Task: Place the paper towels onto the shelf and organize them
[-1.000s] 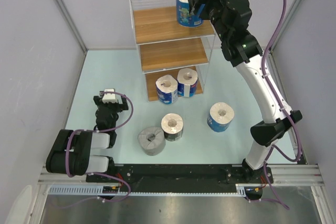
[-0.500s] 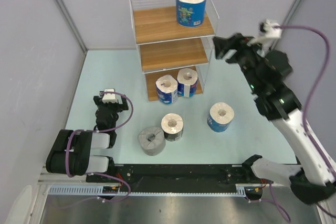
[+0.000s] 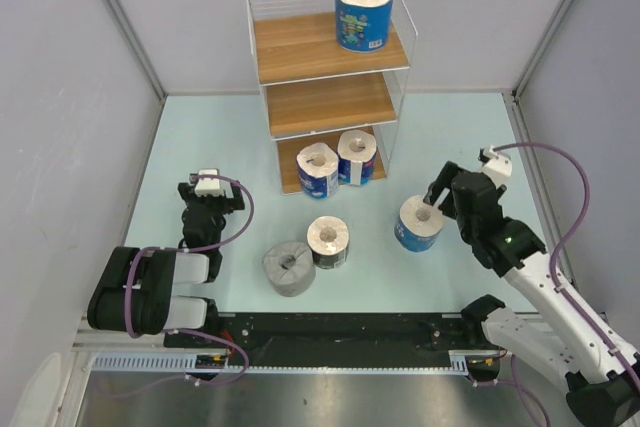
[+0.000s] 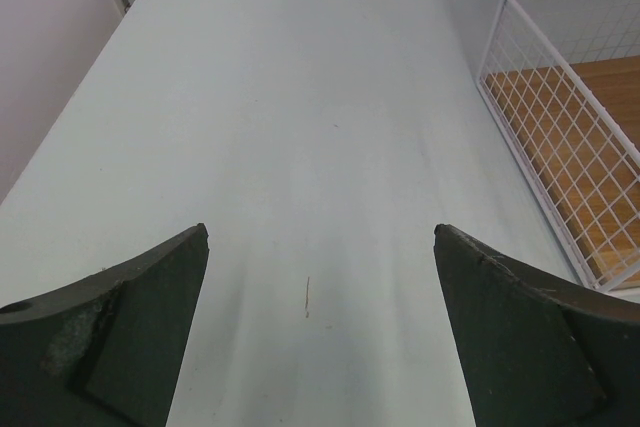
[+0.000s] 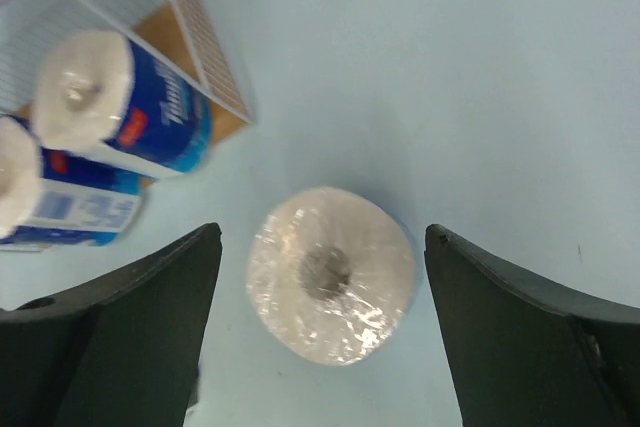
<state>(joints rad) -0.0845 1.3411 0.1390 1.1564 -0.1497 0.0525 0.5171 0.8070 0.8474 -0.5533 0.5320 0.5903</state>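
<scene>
A pale blue bench (image 3: 200, 137) is seen from above, with a shelf (image 3: 330, 47) of three brown boards in a white wire frame standing at the middle of the far edge. One blue-wrapped paper towel roll (image 3: 361, 12) stands on end at the right end of the top board. Its wrapper has bright print and a small white label patch, too small to read. The middle board is bare. On the bottom board two more blue-wrapped rolls (image 3: 318, 169) (image 3: 357, 156) stand side by side, touching. In the right wrist view one of them shows white script and a red patch on blue, blurred beyond reading. Three rolls stand on the bench between the shelf and the near edge. A grey-wrapped roll (image 3: 288, 267) is nearest the near edge, with a dark-wrapped roll (image 3: 328, 240) just beside it. A fourth blue-wrapped roll (image 3: 419, 222) stands apart, toward the right edge. The right gripper (image 5: 320, 235) hangs over this last roll with its jaws spread wide, one on each side of the roll's white, plastic-covered top. It does not touch the roll. The left arm is folded by the near-left corner. The left gripper (image 4: 320, 232) also stands wide open, holding nothing, over bare bench, with the shelf's wire side to its right.
</scene>
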